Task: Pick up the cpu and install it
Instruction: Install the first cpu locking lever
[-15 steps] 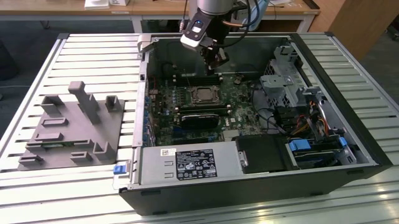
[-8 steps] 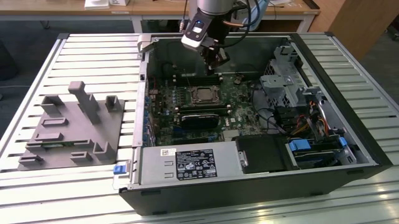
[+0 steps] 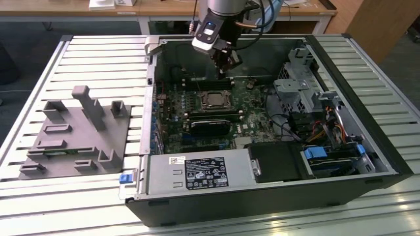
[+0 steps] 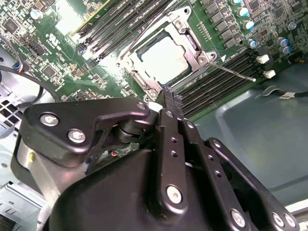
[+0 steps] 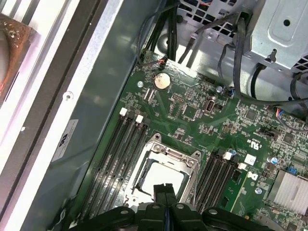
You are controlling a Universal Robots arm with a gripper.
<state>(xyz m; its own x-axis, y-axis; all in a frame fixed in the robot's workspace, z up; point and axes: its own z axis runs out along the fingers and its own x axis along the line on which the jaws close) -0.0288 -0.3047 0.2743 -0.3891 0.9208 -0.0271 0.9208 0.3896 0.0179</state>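
Cpu point(image 5: 161, 174) sits in the socket point(image 5: 188, 161) — the claw point(image 5: 165, 188), pressed together and empty, points down over it.

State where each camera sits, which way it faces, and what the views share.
Exterior view: off the arm, looking down into the open computer case on the slatted table; arm and gripper show over the motherboard.
First wrist view: on the wrist, looking past the gripper at the cpu in its socket.
Second wrist view: on the wrist, facing that cpu across the gripper's linkage.
Shared: all show the gripper and cpu.
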